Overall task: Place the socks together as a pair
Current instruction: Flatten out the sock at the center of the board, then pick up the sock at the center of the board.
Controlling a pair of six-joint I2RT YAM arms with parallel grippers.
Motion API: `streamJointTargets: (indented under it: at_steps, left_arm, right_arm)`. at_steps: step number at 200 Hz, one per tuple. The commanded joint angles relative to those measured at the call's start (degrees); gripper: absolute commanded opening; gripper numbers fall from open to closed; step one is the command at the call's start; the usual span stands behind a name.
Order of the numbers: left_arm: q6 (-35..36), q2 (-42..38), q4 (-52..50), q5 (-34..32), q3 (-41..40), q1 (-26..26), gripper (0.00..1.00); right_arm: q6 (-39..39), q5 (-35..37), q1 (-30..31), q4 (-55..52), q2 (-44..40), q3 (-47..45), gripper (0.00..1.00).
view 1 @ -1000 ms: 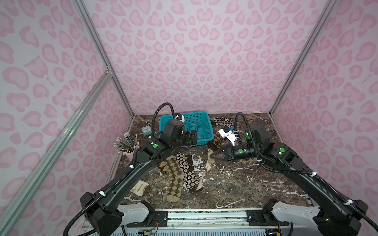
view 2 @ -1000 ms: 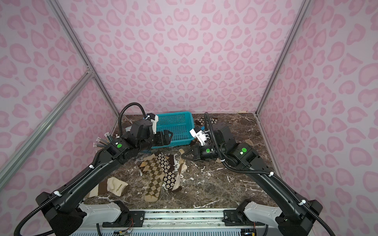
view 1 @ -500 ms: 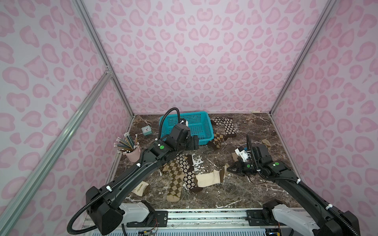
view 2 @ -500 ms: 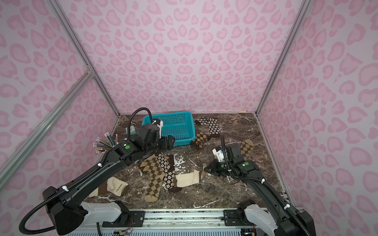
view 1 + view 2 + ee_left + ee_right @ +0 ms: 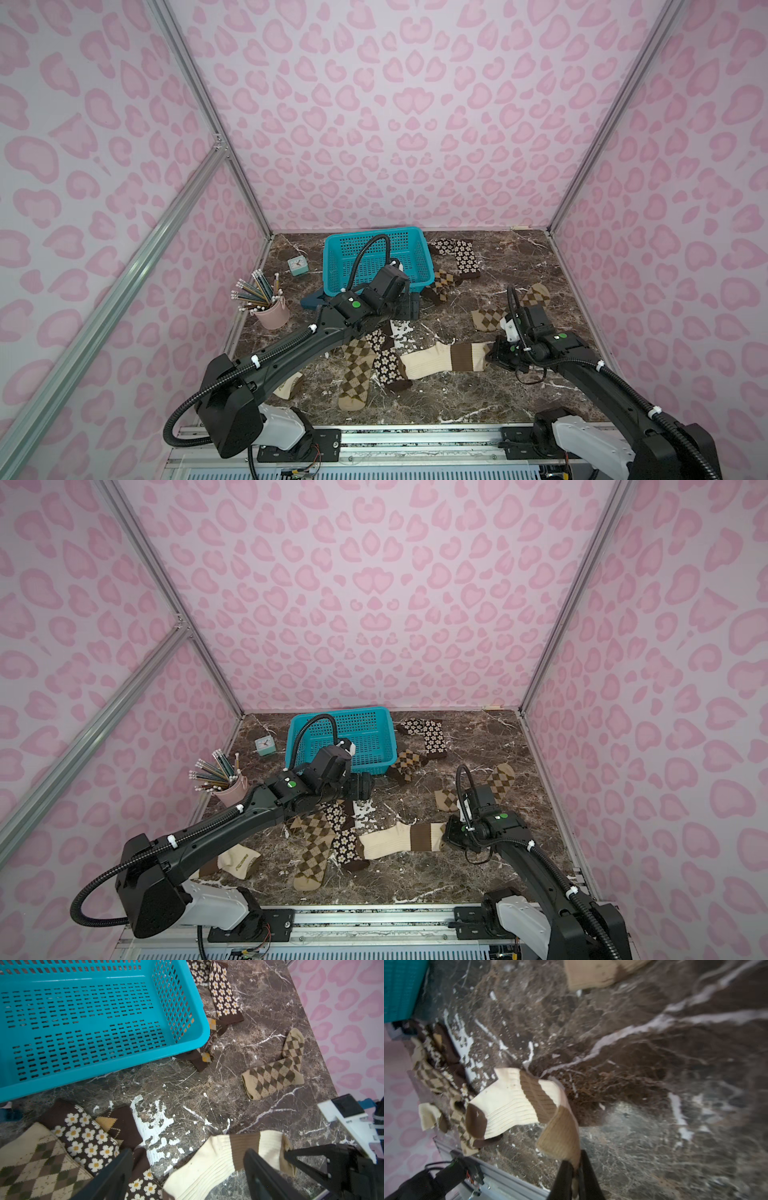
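Note:
A cream sock with brown stripes lies stretched across the table, its toe on the sock pile. My right gripper is shut on its tan cuff, seen pinched between the fingers in the right wrist view. A matching cream sock lies at the front left, partly behind the left arm. The pile holds a tan-olive argyle sock and a flowered dark brown sock. My left gripper hangs open above the cream sock, holding nothing.
A teal basket stands at the back. A brown-orange argyle sock pokes from beside it, with another flowered sock behind. A second tan argyle sock lies right. Pink pencil cup and small clock stand left.
My right gripper has drawn back to the right and front with the cream sock, which now lies flat instead of hanging. The left arm shifted slightly toward the middle.

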Motion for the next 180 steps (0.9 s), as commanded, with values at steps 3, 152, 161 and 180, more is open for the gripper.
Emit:
streamJointTargets:
  at_steps: [3, 152, 161, 180]
  left_arm:
    - [0.1, 0.8, 2.7, 2.2, -1.4, -1.2, 0.87]
    - [-5.8, 0.0, -1.1, 4.9, -7.2, 2.6, 0.86]
    - [-6.7, -2.3, -1.7, 4.9, -7.9, 4.4, 0.87]
    - [-7.9, -7.0, -3.4, 4.8, -9.1, 8.6, 0.88]
  right_arm:
    - [2.6, 10.3, -0.6, -5.2, 2.0, 3.5, 0.28]
    - [-2.1, -2.3, 12.7, 10.8, 9.8, 7.4, 0.73]
    - [-3.1, -2.3, 13.1, 11.1, 9.2, 7.7, 0.76]
    - [-5.2, -3.0, 13.2, 12.1, 7.6, 7.6, 0.79]
